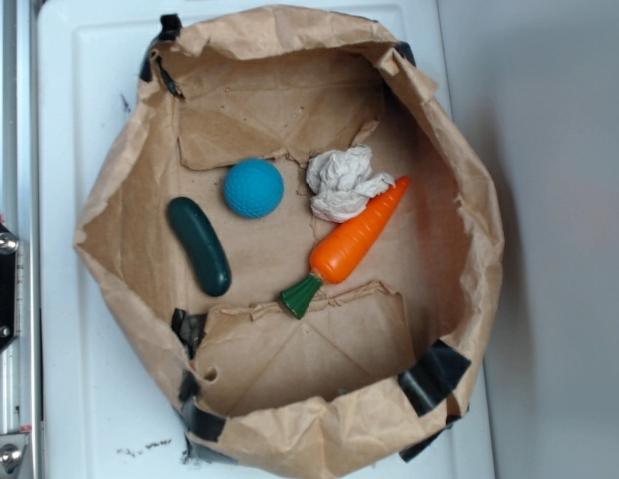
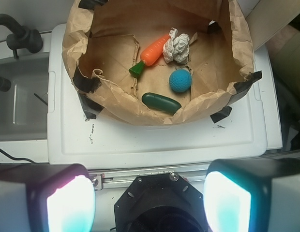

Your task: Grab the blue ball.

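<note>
The blue ball point(image 1: 254, 188) point(image 2: 180, 80) lies on the floor of a brown paper bag point(image 1: 459, 299) point(image 2: 116, 101) with rolled-down walls. In the exterior view it rests between a dark green cucumber toy point(image 1: 199, 245) and crumpled white paper point(image 1: 343, 184). My gripper point(image 2: 149, 200) shows only in the wrist view. Its jaws stand wide apart at the bottom of that frame, with nothing between them, high above and well short of the bag.
An orange toy carrot point(image 1: 357, 239) point(image 2: 152, 53) lies beside the paper ball point(image 2: 177, 47), and the cucumber toy point(image 2: 161, 102) sits near the bag's front wall. The bag stands on a white platform point(image 2: 155, 137). A grey sink point(image 2: 19, 101) lies left of it.
</note>
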Controlling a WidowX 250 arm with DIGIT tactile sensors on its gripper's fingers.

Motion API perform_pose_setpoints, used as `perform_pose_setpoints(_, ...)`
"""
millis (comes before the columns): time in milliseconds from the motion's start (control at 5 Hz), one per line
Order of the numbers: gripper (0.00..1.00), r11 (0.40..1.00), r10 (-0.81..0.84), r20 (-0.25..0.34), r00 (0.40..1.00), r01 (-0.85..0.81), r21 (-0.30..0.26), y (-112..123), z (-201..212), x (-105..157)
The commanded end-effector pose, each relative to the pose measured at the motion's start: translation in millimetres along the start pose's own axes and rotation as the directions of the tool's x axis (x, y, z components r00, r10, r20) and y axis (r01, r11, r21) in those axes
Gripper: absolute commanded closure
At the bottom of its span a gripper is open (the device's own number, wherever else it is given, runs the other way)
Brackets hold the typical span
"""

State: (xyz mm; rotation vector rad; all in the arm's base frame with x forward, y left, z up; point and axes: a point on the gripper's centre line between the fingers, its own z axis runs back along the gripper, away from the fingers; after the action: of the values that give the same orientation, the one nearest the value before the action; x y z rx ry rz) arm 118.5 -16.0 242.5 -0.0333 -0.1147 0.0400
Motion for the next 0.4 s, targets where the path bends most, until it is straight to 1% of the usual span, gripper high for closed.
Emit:
perform_pose_setpoints(0,0.0,1.0,0.0,0.0,1.0,0.0,0.0,0.0,0.0,0.0)
perform_pose_setpoints(200,0.0,0.998,-0.03,-0.013,0.999,0.029,-0.063,-8.7,-2.1,22.6)
